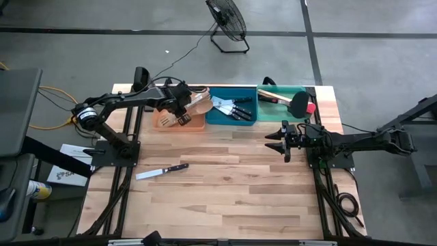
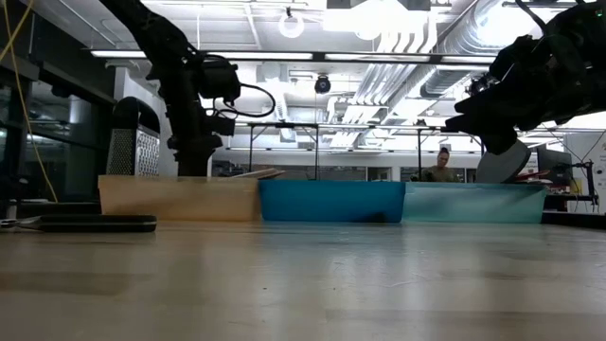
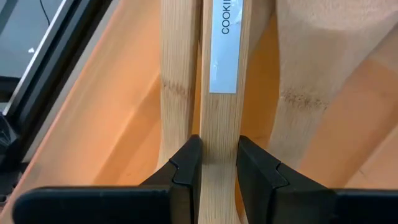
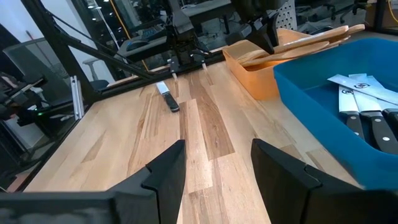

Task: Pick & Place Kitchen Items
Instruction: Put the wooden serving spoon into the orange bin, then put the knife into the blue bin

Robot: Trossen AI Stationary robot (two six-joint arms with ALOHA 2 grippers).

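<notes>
My left gripper (image 1: 180, 116) is down in the orange bin (image 1: 164, 124), shut on a pale wooden utensil (image 3: 219, 74) that bears a white label. More wooden utensils (image 1: 199, 102) lie in that bin, one with its head over its right rim. Black-handled knives (image 1: 232, 108) lie in the blue bin (image 1: 213, 117). Turners with a black and a red head (image 1: 299, 104) lie in the green bin (image 1: 281, 91). One knife (image 1: 162, 171) lies flat on the table at the near left. My right gripper (image 1: 274, 139) hovers open in front of the green bin, holding nothing. My left gripper pinches the labelled wooden utensil's handle (image 3: 219, 155) between its two fingers (image 3: 188, 167), one on each narrow side. The fingers come steeply from above and lie across the handle. Whether the utensil's far end rests in the bin, I cannot tell.
A second wooden handle (image 3: 177, 81) lies right beside the held one. The three bins stand in a row along the table's far edge. The wooden table top (image 1: 232, 198) spreads toward the near edge. A fan (image 1: 227, 20) stands on the floor beyond the table.
</notes>
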